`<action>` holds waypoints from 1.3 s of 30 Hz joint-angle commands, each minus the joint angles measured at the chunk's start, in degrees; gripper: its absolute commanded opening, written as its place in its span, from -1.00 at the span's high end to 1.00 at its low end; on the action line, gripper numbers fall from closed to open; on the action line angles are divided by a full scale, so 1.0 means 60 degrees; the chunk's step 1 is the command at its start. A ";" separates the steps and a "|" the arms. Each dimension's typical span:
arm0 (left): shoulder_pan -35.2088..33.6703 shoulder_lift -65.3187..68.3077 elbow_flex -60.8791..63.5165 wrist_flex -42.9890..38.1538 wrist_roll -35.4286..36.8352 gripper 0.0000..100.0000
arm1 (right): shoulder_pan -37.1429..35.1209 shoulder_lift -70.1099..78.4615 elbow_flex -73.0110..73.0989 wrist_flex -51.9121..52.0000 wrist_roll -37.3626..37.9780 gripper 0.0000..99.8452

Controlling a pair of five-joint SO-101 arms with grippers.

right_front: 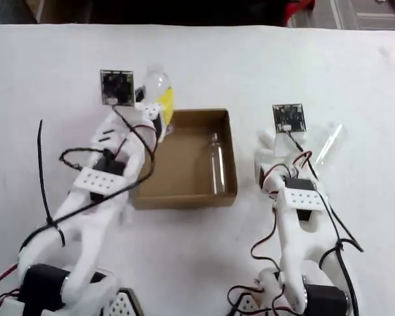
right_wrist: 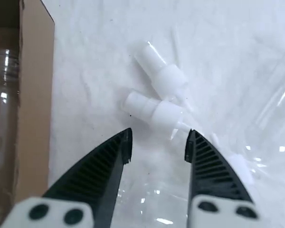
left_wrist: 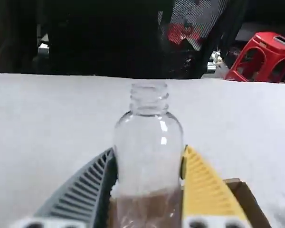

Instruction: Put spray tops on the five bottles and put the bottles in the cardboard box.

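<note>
Squeezing a topless bottle upright, the left claw sits at the cardboard box's far left corner. The right claw hangs open over two spray tops on the bench, right of the box. A second bottle lies inside the box.

On the white table: cardboard box, brown, shallow, open on top.

Inside, along the right wall: boxed bottle, clear plastic, on its side, bare threaded neck toward the far end.

Just past the far left corner of the cardboard box: upright bottle, clear, round-shouldered, threaded mouth open with no top on. Stands vertical, pinched at the body between the grey and yellow fingers of the left gripper.

To the right of the cardboard box: two white spray tops, on their sides on the table, side by side, close enough to touch or nearly so.
</note>
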 commanded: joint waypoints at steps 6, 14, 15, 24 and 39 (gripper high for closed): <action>0.1077 -0.0051 -0.0161 -0.0352 -0.2711 0.95 | -0.0183 -0.0168 -0.0073 -0.0168 0.0015 0.67; 0.1121 -0.0388 0.0147 -0.0527 -0.2711 0.95 | -0.0168 -0.0168 -0.0073 -0.0168 0.0015 0.67; 0.1121 -0.0549 0.0337 -0.0791 -0.2711 0.95 | -0.0168 -0.0168 -0.0073 -0.0168 0.0015 0.67; 0.1033 -0.1136 0.2960 -0.5172 -0.2711 0.95 | -0.0183 -0.0168 -0.0073 -0.0168 0.0015 0.67; -0.0095 -0.1136 0.3033 -0.4777 -0.0527 0.95 | -0.0183 -0.0168 -0.0059 -0.0139 0.0015 0.67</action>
